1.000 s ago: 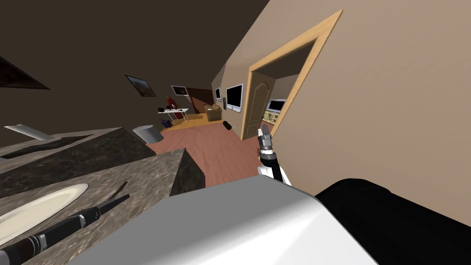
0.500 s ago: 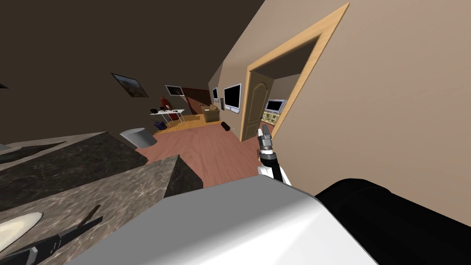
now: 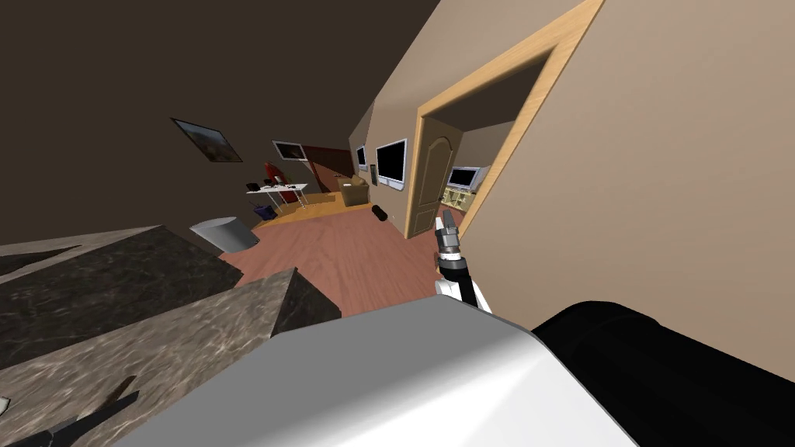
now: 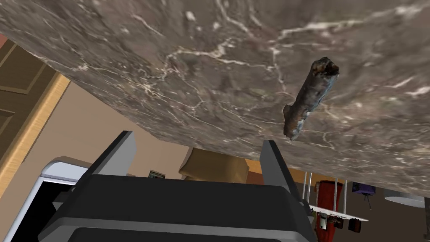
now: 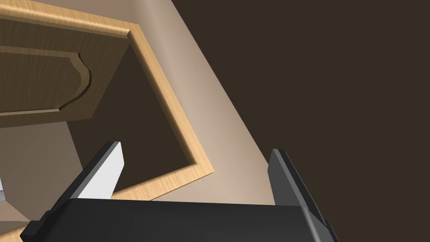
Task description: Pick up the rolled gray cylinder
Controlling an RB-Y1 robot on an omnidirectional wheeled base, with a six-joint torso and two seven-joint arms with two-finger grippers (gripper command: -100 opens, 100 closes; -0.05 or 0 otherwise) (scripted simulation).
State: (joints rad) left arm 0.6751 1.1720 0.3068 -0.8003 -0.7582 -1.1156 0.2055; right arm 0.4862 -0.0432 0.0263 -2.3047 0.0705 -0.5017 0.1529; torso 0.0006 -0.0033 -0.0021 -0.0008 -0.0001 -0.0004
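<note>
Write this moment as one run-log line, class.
phase: approach | left gripper: open, empty | rolled cylinder: lying on marbled counter, outside the fingers, untouched | right gripper: open, empty, raised ahead

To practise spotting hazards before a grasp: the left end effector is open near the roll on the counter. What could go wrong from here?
1. The roll lies beyond one finger of the open left end effector, not between the two; closing now would likely miss it.
2. It rests near the edge of the counter; a finger's nudge might roll it off.
3. Coming in low, the thin fingers could strike the counter.
</note>
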